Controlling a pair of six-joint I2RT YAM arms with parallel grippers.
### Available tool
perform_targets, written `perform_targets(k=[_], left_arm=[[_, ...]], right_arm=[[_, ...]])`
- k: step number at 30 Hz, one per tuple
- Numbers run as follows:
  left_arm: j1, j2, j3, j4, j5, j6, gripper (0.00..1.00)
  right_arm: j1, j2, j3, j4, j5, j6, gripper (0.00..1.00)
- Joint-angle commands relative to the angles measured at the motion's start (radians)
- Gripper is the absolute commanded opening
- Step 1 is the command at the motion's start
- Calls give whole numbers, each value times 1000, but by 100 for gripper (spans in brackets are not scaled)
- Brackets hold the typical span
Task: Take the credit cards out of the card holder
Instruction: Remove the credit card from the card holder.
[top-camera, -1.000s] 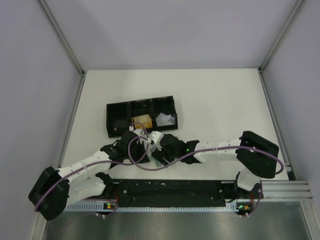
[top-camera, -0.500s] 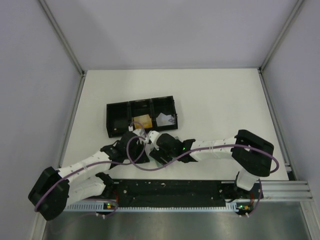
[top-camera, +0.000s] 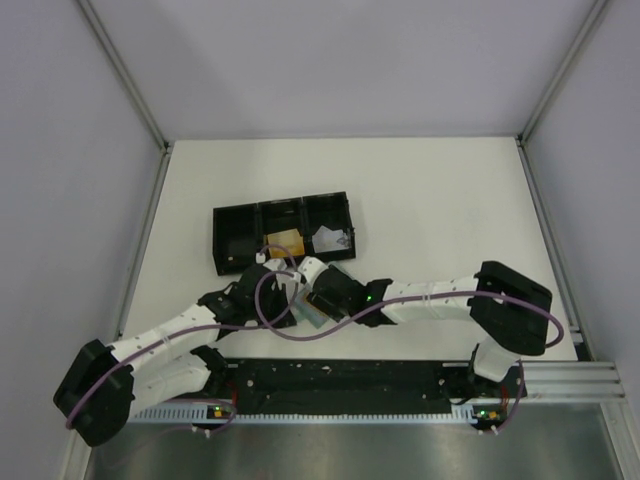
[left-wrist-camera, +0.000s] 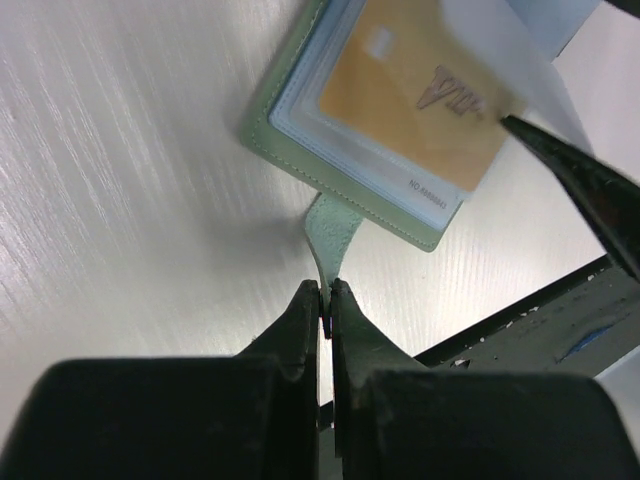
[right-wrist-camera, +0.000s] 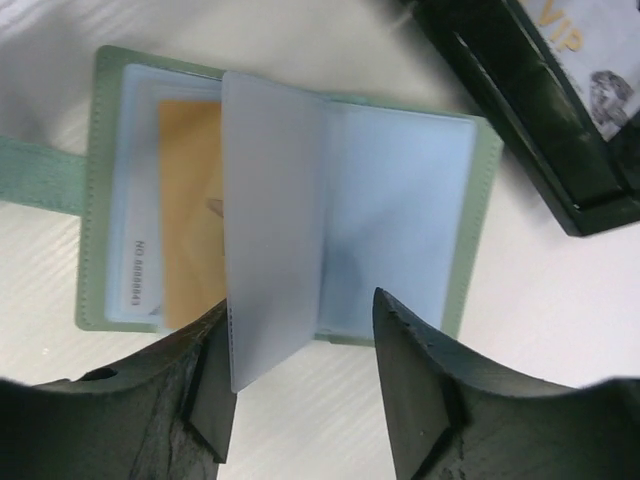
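Tension matters: left end effector (left-wrist-camera: 327, 298), clamped on the tab (left-wrist-camera: 330, 225), should hold the open card holder (left-wrist-camera: 262, 125) flat on the surface (left-wrist-camera: 120, 200) while right end effector (right-wrist-camera: 300, 318), jaws apart astride the clear sleeve (right-wrist-camera: 272, 220), closes on it.

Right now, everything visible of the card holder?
The card holder is pale green with stitched edges, lying open on the table beside the black tray. Clear sleeves inside; one stands up inside the open right gripper. An orange card sits in its tab-side panel. The left gripper pinches its tab.
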Motion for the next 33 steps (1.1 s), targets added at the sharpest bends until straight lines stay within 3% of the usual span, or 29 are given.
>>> perform_targets(k=[1,3,7,17,20,24,26,33], left_arm=[[-9,-17,17,1,-6,31,0],[-9,-17,17,1,-6,33,0],[-9,-14,18,1,0,39,0],[-9,-40,15,-30,-5,56,0],[-9,-75,17,-38,-29,48,0],[-9,-159,34,-48,-80,19,30],[-9,-205,47,-50,-95,11,38],[-9,-220,124,-36,-80,11,40]], right_arm=[[-13,-60,10,-46,100,-16,49],[-23,-69,10,-44,90,-16,42],[-53,-87,5,-39,62,-16,41],[-247,-210,-50,-115,73,151,48],[-244,-265,-58,-81,-65,142,50],[-244,-290,-71,34,-344,165,50],[-245,-259,-52,63,-473,189,50],[-276,-137,-48,226,-674,340,49]])
